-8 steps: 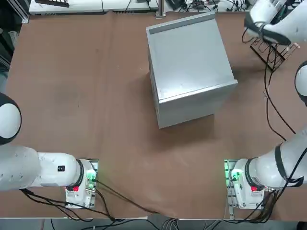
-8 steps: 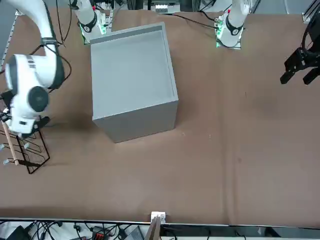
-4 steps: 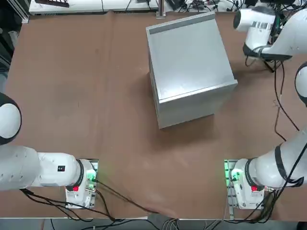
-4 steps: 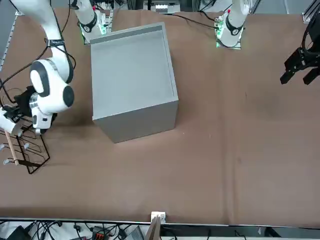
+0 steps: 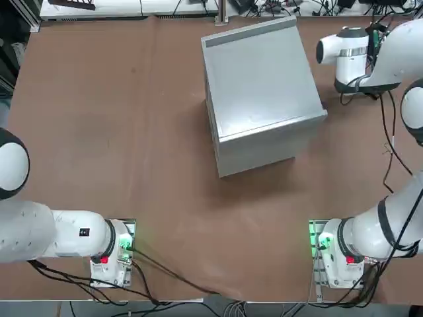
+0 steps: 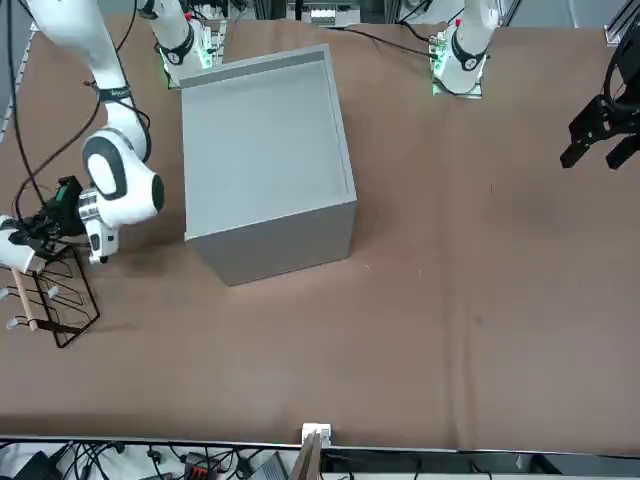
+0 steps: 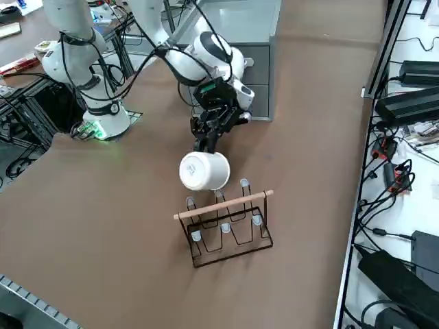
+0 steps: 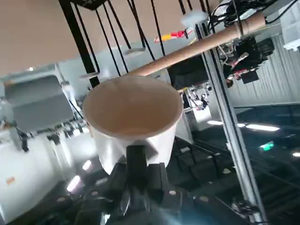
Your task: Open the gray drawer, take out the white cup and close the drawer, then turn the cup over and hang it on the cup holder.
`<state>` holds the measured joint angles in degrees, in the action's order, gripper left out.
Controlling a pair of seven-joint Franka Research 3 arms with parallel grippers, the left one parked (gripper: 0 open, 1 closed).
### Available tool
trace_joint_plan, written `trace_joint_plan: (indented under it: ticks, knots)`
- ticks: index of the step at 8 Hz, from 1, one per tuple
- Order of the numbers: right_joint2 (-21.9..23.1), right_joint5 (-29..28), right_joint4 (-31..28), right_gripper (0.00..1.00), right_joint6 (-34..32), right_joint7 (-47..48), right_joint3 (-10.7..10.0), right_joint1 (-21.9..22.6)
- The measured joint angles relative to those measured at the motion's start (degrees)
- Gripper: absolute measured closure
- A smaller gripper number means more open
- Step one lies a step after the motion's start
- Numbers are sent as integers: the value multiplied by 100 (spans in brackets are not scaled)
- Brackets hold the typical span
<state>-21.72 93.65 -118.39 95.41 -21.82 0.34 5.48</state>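
Note:
My right gripper [image 7: 206,145] is shut on the handle of the white cup [image 7: 204,171], which hangs tilted on its side just above the cup holder [image 7: 227,223]. The wrist view looks into the cup's mouth [image 8: 131,112], with the fingers [image 8: 136,161] pinching its handle and the holder's wooden bar [image 8: 187,49] just beyond. From the front, the cup [image 6: 13,254] is at the table's left edge over the dark wire holder [image 6: 48,303]. The gray drawer [image 7: 258,67] sits flush in the cabinet [image 5: 261,86]. From overhead, cup and holder are hidden under the right arm [image 5: 360,49].
The gray cabinet [image 6: 265,160] stands a short way from the holder, and the arm reaches past its side. Cables [image 5: 390,148] trail along the table's right edge. Cable trays and power bricks [image 7: 405,103] lie beyond the table edge near the holder.
The right wrist has swung away from over the holder toward the cabinet and turned, so the cup now shows tilted above the holder. The grip has not changed.

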Motion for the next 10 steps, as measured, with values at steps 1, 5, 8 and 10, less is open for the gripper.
trace_joint_plan:
  ticks: [1, 5, 8, 10]
  knots:
    - [-189, 144, 0, 81, -209, -58, 61, 2]
    - [-702, 668, 98, 81, -714, -61, 125, 1]
    - [-789, 836, 153, 81, -720, -62, 125, -8]
    - [-938, 950, 203, 81, -720, -62, 125, -32]
